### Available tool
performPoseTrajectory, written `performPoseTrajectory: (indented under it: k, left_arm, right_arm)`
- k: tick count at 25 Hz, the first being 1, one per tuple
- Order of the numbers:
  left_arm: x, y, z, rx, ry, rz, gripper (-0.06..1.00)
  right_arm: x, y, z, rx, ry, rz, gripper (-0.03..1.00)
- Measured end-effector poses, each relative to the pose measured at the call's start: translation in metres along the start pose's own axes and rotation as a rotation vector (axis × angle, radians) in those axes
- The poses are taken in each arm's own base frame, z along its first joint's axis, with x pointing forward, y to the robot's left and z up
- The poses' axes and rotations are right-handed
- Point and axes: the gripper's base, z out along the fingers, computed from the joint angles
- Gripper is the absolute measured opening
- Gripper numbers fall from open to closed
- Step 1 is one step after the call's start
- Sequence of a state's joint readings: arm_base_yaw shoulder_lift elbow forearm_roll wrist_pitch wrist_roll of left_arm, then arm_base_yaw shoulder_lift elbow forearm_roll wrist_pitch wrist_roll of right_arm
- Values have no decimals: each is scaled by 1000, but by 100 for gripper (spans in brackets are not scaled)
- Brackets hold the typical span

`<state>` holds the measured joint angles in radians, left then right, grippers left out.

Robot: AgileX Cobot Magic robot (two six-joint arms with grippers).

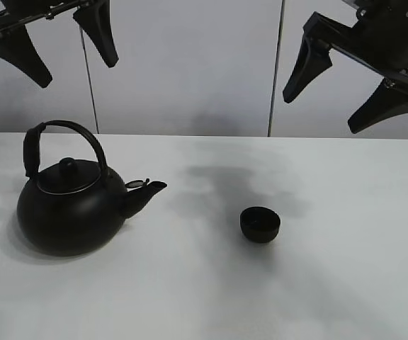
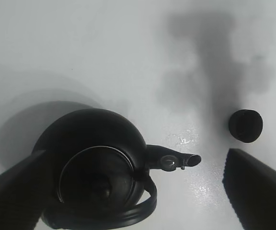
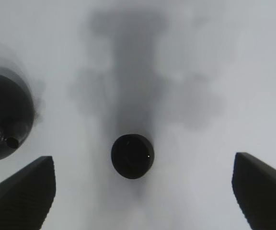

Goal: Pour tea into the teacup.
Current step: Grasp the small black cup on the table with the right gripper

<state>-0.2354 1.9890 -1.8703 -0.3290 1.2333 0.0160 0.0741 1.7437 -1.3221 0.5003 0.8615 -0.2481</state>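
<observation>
The small black teacup (image 1: 260, 224) stands upright on the white table, right of centre. It also shows in the left wrist view (image 2: 245, 125) and the right wrist view (image 3: 132, 155). A big round black kettle (image 1: 69, 202) with an arched handle stands at the left, spout toward the cup; it also shows in the left wrist view (image 2: 97, 167) and partly in the right wrist view (image 3: 4, 122). My left gripper (image 1: 66, 46) hangs open high above the kettle. My right gripper (image 1: 342, 88) hangs open high above and to the right of the cup. No tea is visible.
The white table (image 1: 204, 297) meets a pale panelled wall (image 1: 190, 64) at the back. Soft arm shadows lie on the table behind the cup.
</observation>
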Motion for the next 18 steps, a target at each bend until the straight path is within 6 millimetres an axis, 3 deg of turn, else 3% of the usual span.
performPoseTrajectory:
  k: [4,7,13,18]
  left_arm:
    - [0,0,0,0,0,-1,69]
    - [0,0,0,0,0,-1,69]
    - [0,0,0,0,0,-2,69]
    - [0,0,0,0,0,-2,69]
  right_arm:
    - [2,1,2,65,16,-88,69]
    - [7,17,16,134,54,-244,69]
    - [29,56,79,229,175,-443,69]
    - [44,67,119,233,231,-486,69]
